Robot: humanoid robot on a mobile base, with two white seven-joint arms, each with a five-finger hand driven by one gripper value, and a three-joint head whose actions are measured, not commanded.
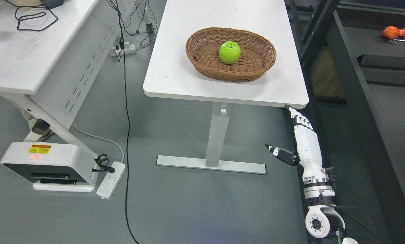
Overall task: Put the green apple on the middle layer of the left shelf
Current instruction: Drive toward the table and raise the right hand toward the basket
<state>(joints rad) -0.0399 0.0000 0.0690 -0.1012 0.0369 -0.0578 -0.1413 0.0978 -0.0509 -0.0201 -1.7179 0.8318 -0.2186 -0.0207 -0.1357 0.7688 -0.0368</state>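
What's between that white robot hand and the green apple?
In the head view, the right hand hangs open below the white table's near corner. Between it and the green apple lie the table edge, bare tabletop, and the wicker basket's near wall.

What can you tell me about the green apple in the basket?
The green apple is bright, shiny and smooth, round, with a small dark stem poking from a dip on top. It sits upright in the middle of the brown woven basket, resting on the basket's floor, on the white table. It looks whole, with no bites or bruises showing. Nothing else touches it; the robot hand hangs below the table's edge, far from it.
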